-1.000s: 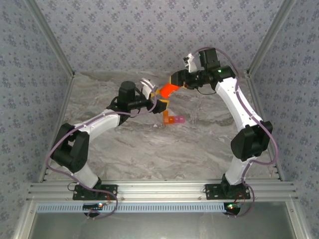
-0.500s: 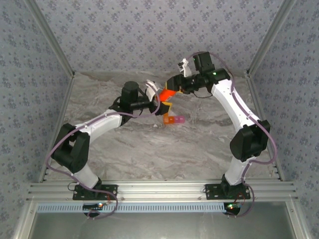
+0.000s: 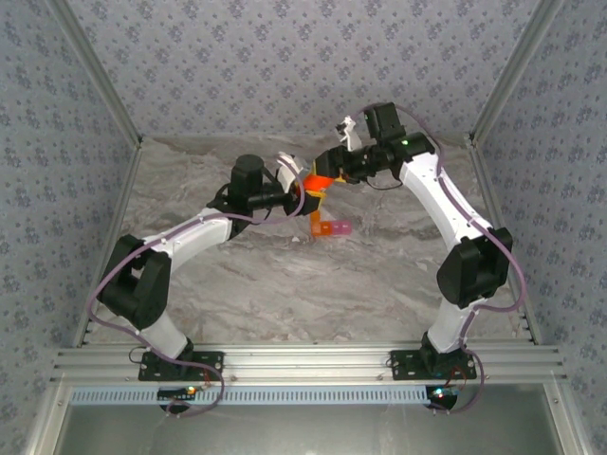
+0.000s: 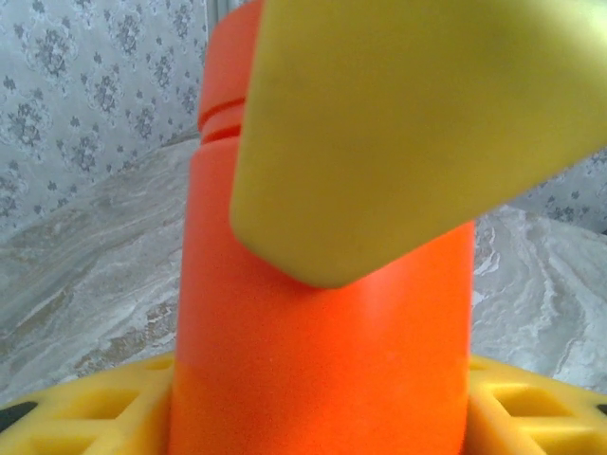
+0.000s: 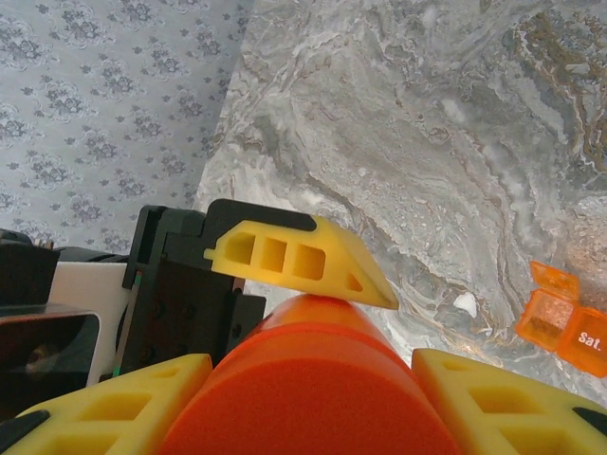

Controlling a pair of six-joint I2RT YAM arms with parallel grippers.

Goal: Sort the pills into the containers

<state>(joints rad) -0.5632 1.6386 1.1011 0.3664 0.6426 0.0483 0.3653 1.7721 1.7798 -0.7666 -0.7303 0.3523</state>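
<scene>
An orange round bottle (image 3: 319, 180) hangs above the table between both arms. My right gripper (image 3: 330, 169) is shut on its upper end, yellow fingers (image 5: 114, 398) either side of the bottle (image 5: 303, 379). My left gripper (image 3: 307, 195) is closing on the lower end; in the left wrist view the bottle (image 4: 322, 360) sits between both fingers (image 4: 85, 408). A right finger (image 4: 408, 123) crosses in front. The containers (image 3: 332, 227), a small orange and pink pill box, lie on the table just below, also in the right wrist view (image 5: 560, 318), lid up. Pills are hidden, apart from a white speck (image 5: 465, 303).
The marble table (image 3: 285, 284) is ringed by patterned walls (image 3: 285, 66) at the back and sides. An aluminium rail (image 3: 303, 365) runs along the near edge by the arm bases.
The right arm has carried the bottle left and down toward the left gripper. The left gripper's fingers have closed in on the bottle.
</scene>
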